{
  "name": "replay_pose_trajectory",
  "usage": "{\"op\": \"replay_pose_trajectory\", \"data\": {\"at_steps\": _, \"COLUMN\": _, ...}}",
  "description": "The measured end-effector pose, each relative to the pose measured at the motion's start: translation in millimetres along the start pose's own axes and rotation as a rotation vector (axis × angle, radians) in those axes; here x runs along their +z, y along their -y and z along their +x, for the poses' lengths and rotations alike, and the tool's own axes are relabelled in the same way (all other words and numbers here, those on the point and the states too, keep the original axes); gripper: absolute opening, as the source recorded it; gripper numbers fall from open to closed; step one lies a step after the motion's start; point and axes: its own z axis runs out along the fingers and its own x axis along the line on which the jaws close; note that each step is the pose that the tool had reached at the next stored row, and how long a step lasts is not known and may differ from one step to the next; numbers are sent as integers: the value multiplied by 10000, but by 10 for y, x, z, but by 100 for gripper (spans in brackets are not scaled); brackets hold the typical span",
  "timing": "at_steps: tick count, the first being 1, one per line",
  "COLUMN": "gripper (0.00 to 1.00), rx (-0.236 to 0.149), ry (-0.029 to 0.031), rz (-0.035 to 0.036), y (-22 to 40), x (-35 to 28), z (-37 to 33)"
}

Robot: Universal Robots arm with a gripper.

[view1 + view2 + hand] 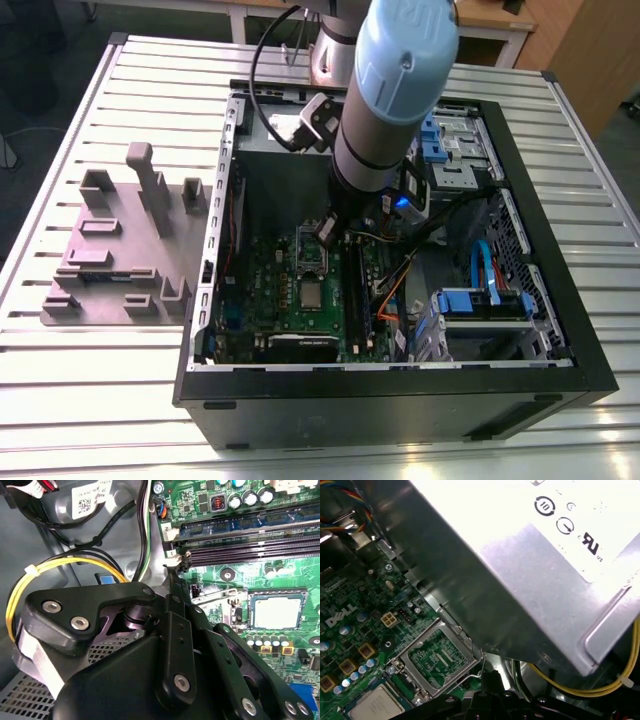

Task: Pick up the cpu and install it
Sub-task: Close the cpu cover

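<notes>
I see the cpu [312,294] lying on the green motherboard [262,285] below the open socket [311,253], so nothing is picked or installed, my gripper [331,232] hovering near the socket, jaw state untellable.

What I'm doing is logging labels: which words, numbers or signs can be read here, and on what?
On the grey box, white label: round signs, print washed out by glare.
On the case wall, white sticker: code square, print too small.
On the green circuit board: white lettering and tiny marks, none safely quotable.
</notes>
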Motion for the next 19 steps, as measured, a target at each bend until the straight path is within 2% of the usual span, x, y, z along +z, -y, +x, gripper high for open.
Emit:
{"op": "replay_pose_trajectory", "data": {"at_steps": 4, "gripper": 10, "rx": 141, "ry": 30, "rz": 24, "y": -1, "x": 12, "z": -2}}
{"op": "replay_pose_trajectory", "data": {"at_steps": 10, "gripper": 10, "rx": 176, "ry": 24, "rz": 17, "y": 1, "x": 24, "z": 1}}
{"op": "replay_pose_trajectory", "data": {"at_steps": 13, "gripper": 10, "rx": 265, "ry": -14, "rz": -31, "y": 1, "x": 26, "z": -1}}
{"op": "replay_pose_trajectory", "data": {"at_steps": 16, "gripper": 10, "rx": 396, "ry": -77, "rz": -106, "y": -2, "x": 30, "z": -3}}
{"op": "replay_pose_trajectory", "data": {"at_steps": 19, "gripper": 10, "rx": 489, "ry": -85, "rz": -116, "y": -1, "x": 39, "z": -5}}
